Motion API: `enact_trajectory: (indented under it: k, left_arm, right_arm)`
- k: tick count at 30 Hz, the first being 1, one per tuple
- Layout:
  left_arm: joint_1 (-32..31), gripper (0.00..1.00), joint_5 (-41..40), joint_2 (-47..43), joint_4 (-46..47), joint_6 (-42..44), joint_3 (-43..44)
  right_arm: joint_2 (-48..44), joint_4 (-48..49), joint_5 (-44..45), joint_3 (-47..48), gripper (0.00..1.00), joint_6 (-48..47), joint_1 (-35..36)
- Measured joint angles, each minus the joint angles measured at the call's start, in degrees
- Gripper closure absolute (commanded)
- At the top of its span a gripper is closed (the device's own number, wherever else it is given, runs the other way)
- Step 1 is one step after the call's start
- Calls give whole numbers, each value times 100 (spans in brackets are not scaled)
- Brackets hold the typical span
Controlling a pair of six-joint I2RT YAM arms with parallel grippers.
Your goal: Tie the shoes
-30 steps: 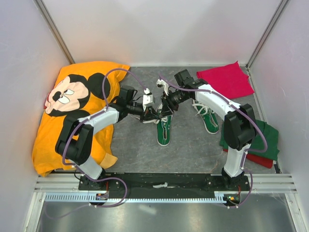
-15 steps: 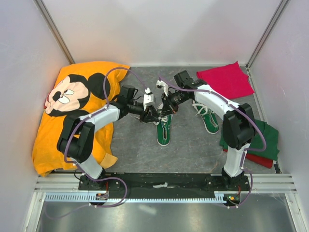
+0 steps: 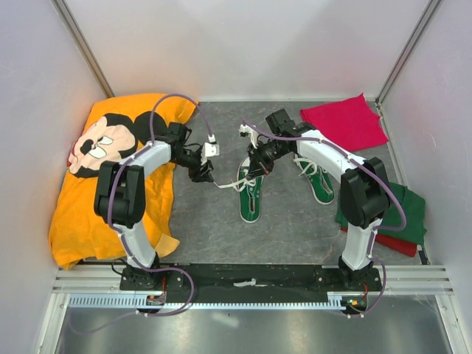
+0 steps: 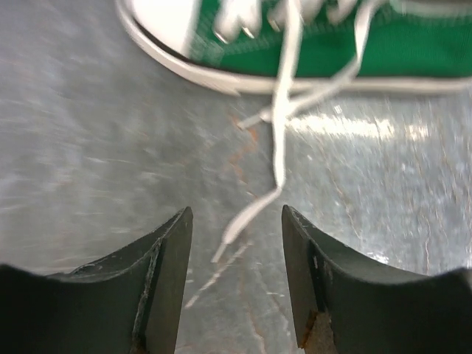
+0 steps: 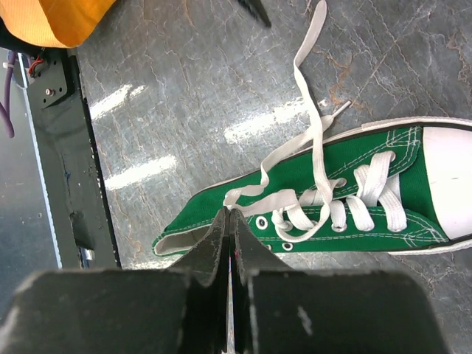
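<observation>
One green shoe point(image 3: 250, 200) lies in the middle of the mat, toe toward the back, and its mate point(image 3: 319, 182) lies to the right. My right gripper point(image 3: 254, 168) is shut on a white lace point(image 5: 274, 199) pinched near the top eyelets of the middle shoe point(image 5: 409, 181). The right gripper point(image 5: 230, 214) shows no gap between its fingers. My left gripper point(image 3: 203, 172) stands open to the left of that shoe. In the left wrist view, the left gripper point(image 4: 236, 214) holds nothing. A loose lace end point(image 4: 279, 140) trails on the mat from the shoe point(image 4: 413, 51) toward it.
An orange Mickey Mouse shirt point(image 3: 110, 158) covers the left side, under the left arm. A red cloth point(image 3: 345, 122) lies at the back right. A folded green cloth point(image 3: 413, 214) sits on something red at the right edge. White walls close in the mat.
My left gripper has opened, let go of the lace and pulled back to the left. My right gripper has shut on the lace above the middle shoe.
</observation>
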Motion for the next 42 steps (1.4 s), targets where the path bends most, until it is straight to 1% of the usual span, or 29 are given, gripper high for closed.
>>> enact_trajectory:
  k: [4,8,10,11,12,13,15,19,22,25,28,32,37,40,42]
  left_arm:
    - [-162,41,-378,382,-354,439,0]
    - [-424,43,-715,540,-455,739,2]
    - [-544,53,-874,590,-444,828,2]
    - [-603,59,-942,605,-433,859,2]
    - [-651,76,-1034,612,-411,903,-4]
    - [-695,86,-1137,614,-387,944,-15]
    - [-728,98,-1228,592,-369,973,-76]
    - [-632,98,-1287,337,-149,955,-380]
    - [-354,98,-1257,-52,-164,896,-560]
    - [-140,98,-1056,-632,-382,870,-564]
    - [-118,98,-745,-1231,-835,868,-509]
    - [-225,98,-474,-1714,-1515,872,-474]
    - [-450,98,-155,-1792,-2188,872,-474]
    - [-940,98,173,-1838,-2214,557,-450]
    - [-1362,98,380,-1851,-1939,111,-431]
  right_arm:
    - [0,35,52,0,100,48,0]
    - [0,101,125,-4,100,79,0]
    - [0,131,153,-4,100,96,0]
    - [0,142,160,-9,100,98,0]
    - [0,160,177,-17,100,101,0]
    - [-2,175,195,-33,100,114,2]
    - [-2,223,240,-85,100,136,0]
    - [-4,326,356,-216,100,166,0]
    - [-37,452,481,-348,100,240,0]
    - [-98,595,656,-448,100,339,0]
    - [-190,772,861,-492,100,470,0]
    - [-313,1080,1027,-514,100,688,0]
    - [-389,1340,1082,-520,100,863,0]
    - [-389,1373,1082,-527,100,892,0]
    - [-389,1375,1064,-529,100,892,0]
